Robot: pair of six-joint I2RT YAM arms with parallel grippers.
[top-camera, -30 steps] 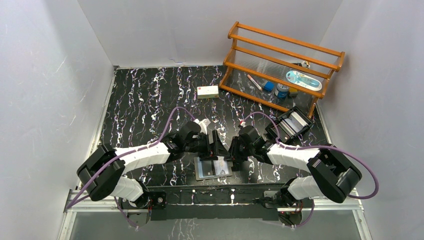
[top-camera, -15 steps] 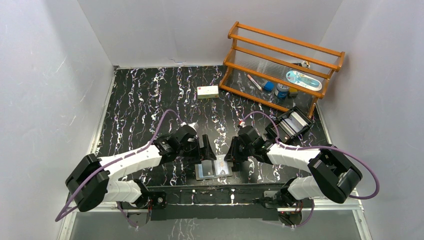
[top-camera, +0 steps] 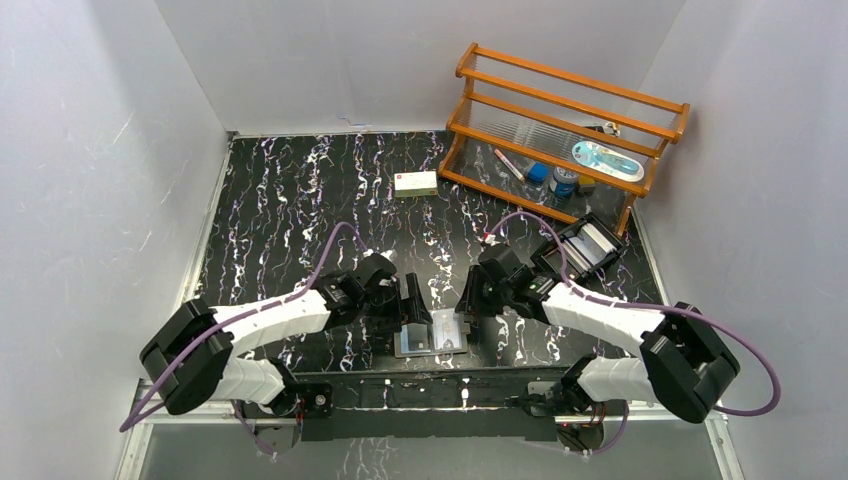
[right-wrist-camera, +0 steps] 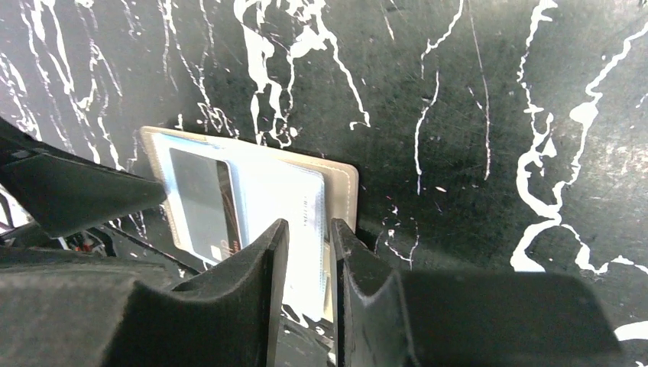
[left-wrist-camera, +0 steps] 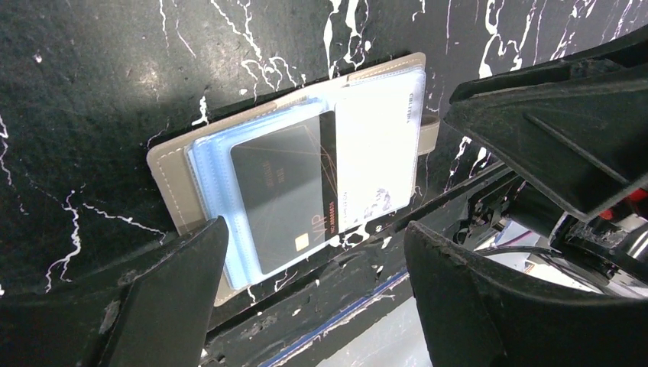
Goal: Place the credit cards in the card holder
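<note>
The card holder (top-camera: 431,339) lies open and flat at the table's near edge, light blue inside. In the left wrist view its taupe cover (left-wrist-camera: 164,183) holds a dark grey card (left-wrist-camera: 283,191) on the blue sleeves and a white card (left-wrist-camera: 378,153) on the other half. My left gripper (top-camera: 411,304) is open and empty, its fingers astride the holder (left-wrist-camera: 315,229). My right gripper (top-camera: 467,314) is shut to a narrow slit with nothing between the jaws (right-wrist-camera: 309,227). Its tips are over the white card (right-wrist-camera: 283,195) near the holder's edge (right-wrist-camera: 342,187). Whether the tips touch the card is unclear.
A black open-topped tray (top-camera: 585,247) with pale cards stands behind the right arm. A white box with a red mark (top-camera: 415,183) lies mid-table. A wooden rack (top-camera: 560,130) with small items stands at the back right. The table's front rail runs just below the holder.
My left gripper has drawn back left and toward the near edge, and now straddles the holder. The right arm has shifted only slightly, its gripper a little higher over the holder's right half.
</note>
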